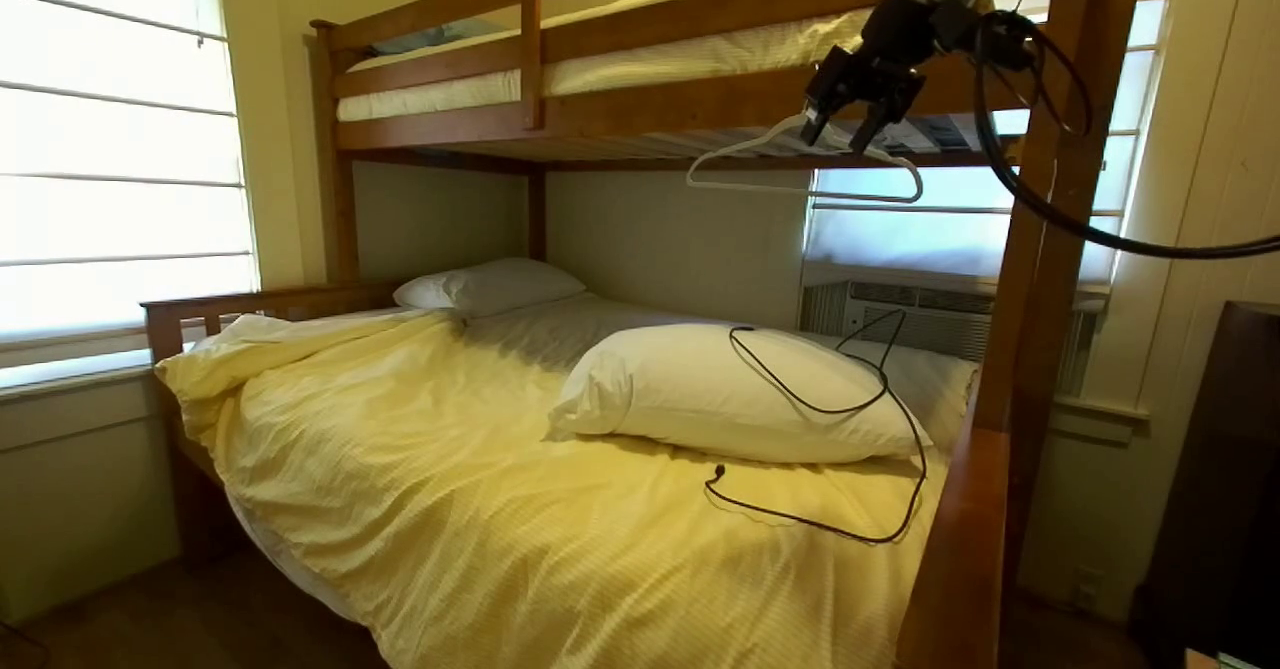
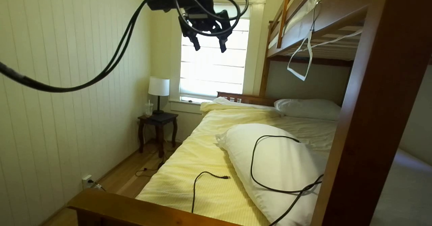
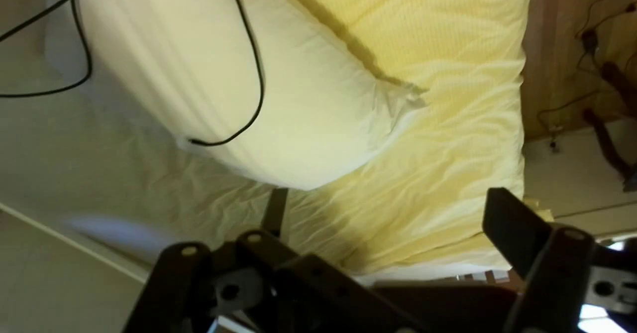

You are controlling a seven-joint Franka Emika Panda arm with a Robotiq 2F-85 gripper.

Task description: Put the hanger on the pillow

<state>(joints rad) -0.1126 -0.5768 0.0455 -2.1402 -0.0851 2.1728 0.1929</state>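
Nearest me is the wooden bed end (image 2: 111, 205), with a thick bedpost (image 2: 364, 101) rising on the right. Just past them lies the pillow (image 2: 280, 161), big, white and plump, its far-left corner crumpled, on the yellow bedsheet (image 2: 182, 161). A black cord (image 2: 251, 158) loops across its top, and 1 end rests on the sheet to the left.

Higher up, past the bedpost, is the hanger (image 1: 770, 189), a thin, pale triangle with rounded shoulders and a straight lower bar. In an exterior view it shows its broad side, the bar dipping slightly to the right. It hangs beside the upper bunk (image 1: 650, 114), well above the pillow. A thin dark line runs up from its top against the bunk's wood; I can't make out what it is caught on.

The hand (image 2: 210, 48) is up in the air too, black, pointing downward. Its 2 fingers (image 2: 195, 43) are spread wide, and in an exterior view the window (image 2: 212, 69) shows straight between them. It holds only air. From there the hanger is off to the right, well apart from the fingers.

Farthest off, a lamp (image 2: 159, 86) stands on a dark tabletop (image 2: 168, 117) at the left, and a flatter greyish pillow (image 2: 308, 108) lies on the right.
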